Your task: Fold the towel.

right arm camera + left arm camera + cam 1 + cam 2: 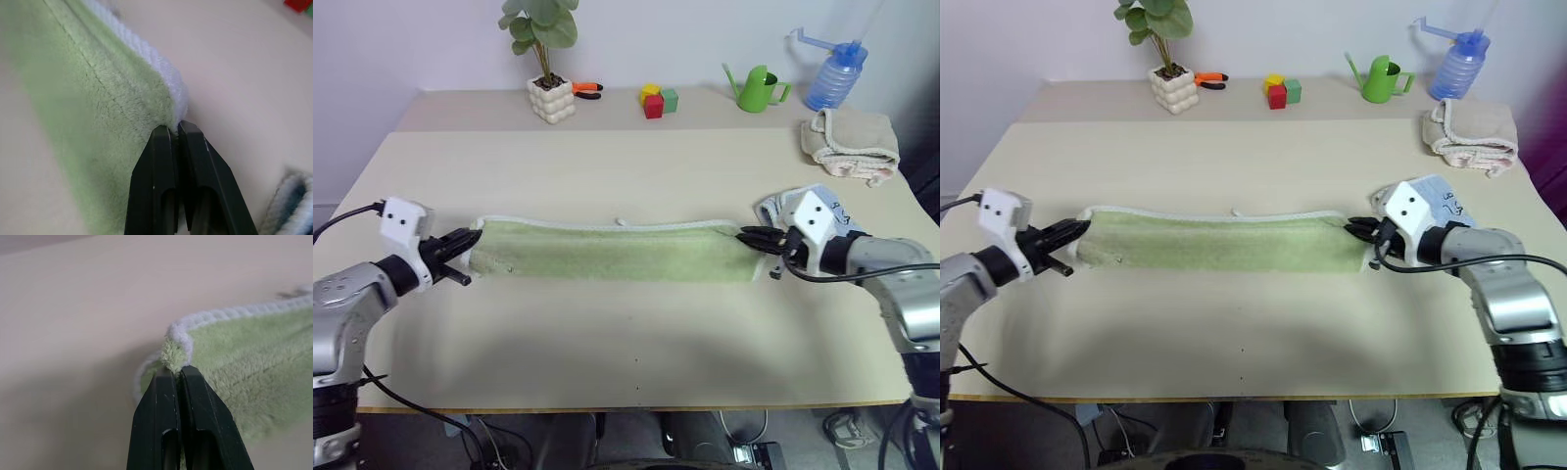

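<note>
**Operator:** State the current configuration.

**Technician:** The towel (607,252) lies as a long, narrow green band across the tabletop (626,333), well in front of the potted plant (546,59). The left gripper (462,245) has its jaws closed on the towel's left end, pinching the corner at the white piping. The right gripper (760,240) has its jaws closed on the towel's right end in the same way. The band looks taut between them, and already doubled lengthwise.

**Operator:** What does the step in hand require?

**Technician:** Probably laying this fold down flat, then folding end to end. Keep both grips symmetrical and tension even, so the piped edges stay aligned. Release only once the cloth rests fully on the tabletop.

**Operator:** Hazards?

**Technician:** The blue-and-white cloth (781,208) lies just beside the towel's right end; avoid dragging it along. The beige towel (850,144) is well clear, behind that end.
</note>
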Robot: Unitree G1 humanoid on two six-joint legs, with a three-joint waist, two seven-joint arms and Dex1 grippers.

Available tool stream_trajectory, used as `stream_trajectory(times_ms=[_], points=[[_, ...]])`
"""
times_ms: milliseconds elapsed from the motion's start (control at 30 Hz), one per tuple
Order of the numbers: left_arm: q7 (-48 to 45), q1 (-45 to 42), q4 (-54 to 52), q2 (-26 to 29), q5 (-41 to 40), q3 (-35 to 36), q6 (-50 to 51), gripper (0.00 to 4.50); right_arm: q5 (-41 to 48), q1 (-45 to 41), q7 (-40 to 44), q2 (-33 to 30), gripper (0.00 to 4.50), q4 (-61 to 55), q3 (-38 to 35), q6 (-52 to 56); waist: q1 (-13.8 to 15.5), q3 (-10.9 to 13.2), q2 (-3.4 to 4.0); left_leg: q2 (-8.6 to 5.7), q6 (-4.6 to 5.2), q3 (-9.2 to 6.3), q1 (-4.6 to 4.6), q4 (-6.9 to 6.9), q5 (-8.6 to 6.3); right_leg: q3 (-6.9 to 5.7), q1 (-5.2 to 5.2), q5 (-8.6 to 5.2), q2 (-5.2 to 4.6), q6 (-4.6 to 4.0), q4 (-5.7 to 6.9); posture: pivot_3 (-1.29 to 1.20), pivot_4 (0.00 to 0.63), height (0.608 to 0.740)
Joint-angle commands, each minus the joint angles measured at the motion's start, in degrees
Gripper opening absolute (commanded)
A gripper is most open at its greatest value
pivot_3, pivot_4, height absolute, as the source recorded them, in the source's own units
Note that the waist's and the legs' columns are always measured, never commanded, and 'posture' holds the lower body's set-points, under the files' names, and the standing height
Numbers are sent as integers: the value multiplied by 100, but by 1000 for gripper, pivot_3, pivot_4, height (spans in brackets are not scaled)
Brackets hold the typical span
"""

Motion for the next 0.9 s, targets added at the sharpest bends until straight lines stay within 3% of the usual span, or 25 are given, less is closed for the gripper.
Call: stream_trajectory(times_ms=[33,367,467,633,667,900], points=[[54,-271,398,-144,279,-262,-278,0,-226,-146,-150,100,72,222,52,-238,4,0,0,-1,0,0,-3,0,0,0,-5,0,-1,0,2,0,150,727],[-34,-634,1231,-450,591,-536,-703,0,-305,19,-382,312,72,245,-7,-89,-8,0,0,0,-1,-1,-3,1,0,0,-6,0,0,-1,9,0,150,727],[94,-711,1376,-534,580,-432,-766,942,-170,64,-484,364,977,76,-159,99,-3,0,0,-1,-1,-1,-3,2,0,0,-6,0,0,0,10,0,150,727],[454,-710,1179,-811,350,-84,-751,3399,-83,357,-807,335,3381,-482,-592,296,10,-1,-1,-2,-1,-1,-3,3,0,0,-6,1,-3,0,11,0,150,727],[523,-672,1038,-890,195,60,-667,3460,-13,471,-821,307,3862,-632,-743,358,13,-1,-1,-2,-1,-2,-3,3,0,0,-6,1,-3,0,10,0,150,727],[1101,-458,334,-1273,-491,828,-235,3460,1487,1186,-824,549,3862,-1667,-2002,1564,2,-3,0,-1,0,-5,-1,4,0,2,-5,1,-3,1,15,0,150,727]])
